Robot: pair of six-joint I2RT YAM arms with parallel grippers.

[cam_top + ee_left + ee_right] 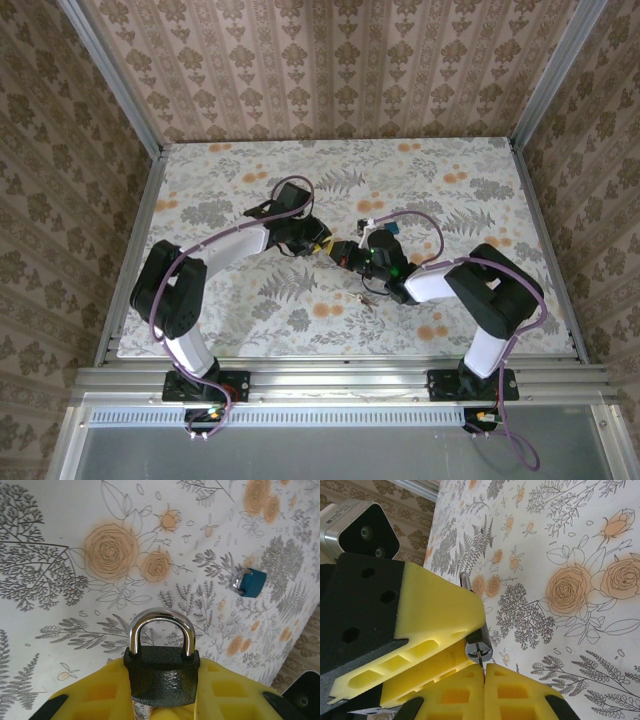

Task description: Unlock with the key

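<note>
A black padlock (161,672) with a silver shackle (161,625) sits between the yellow pads of my left gripper (162,690), which is shut on its body. Both shackle legs sit in the body. In the right wrist view the padlock's metal underside (479,645) faces my right gripper (484,672). That gripper is shut on a thin key (480,656) whose blade enters the keyhole. In the top view the left gripper (318,243) and the right gripper (348,255) meet above the middle of the table.
A small blue padlock (251,582) lies on the floral tablecloth beyond the held lock, also visible from above (388,228). A loose bunch of keys (370,297) lies near the right arm. Patterned walls enclose the table on three sides.
</note>
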